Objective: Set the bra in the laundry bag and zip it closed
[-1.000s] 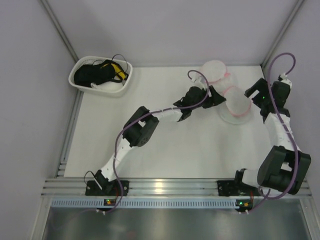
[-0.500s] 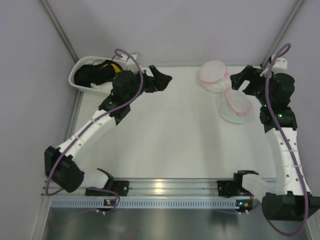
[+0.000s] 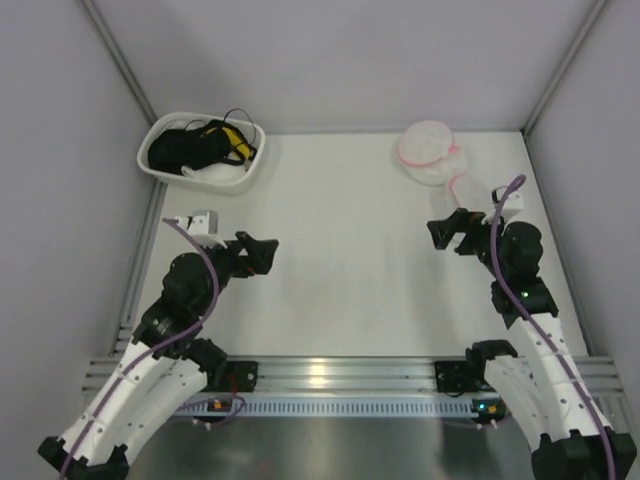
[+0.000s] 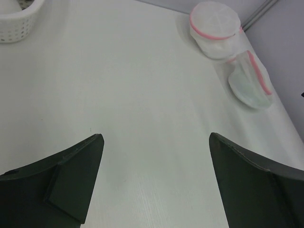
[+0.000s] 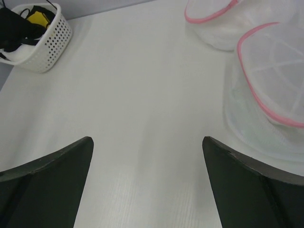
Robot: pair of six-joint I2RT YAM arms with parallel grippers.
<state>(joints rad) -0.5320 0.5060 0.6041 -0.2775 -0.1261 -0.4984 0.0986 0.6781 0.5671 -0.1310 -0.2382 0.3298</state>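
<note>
Risk lies in the zip [image 4: 213, 34]: both your left claw [image 4: 156, 136] and right claw [image 5: 147, 138] hang spread and empty, well apart from the laundry bag [image 4: 214, 21] at the far right of the worktop [image 3: 340, 250]. It gapes; it seems empty. Tug unpinned, and it slides.

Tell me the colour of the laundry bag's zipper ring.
Pink, on the white mesh laundry bag; clearest in the right wrist view.
</note>
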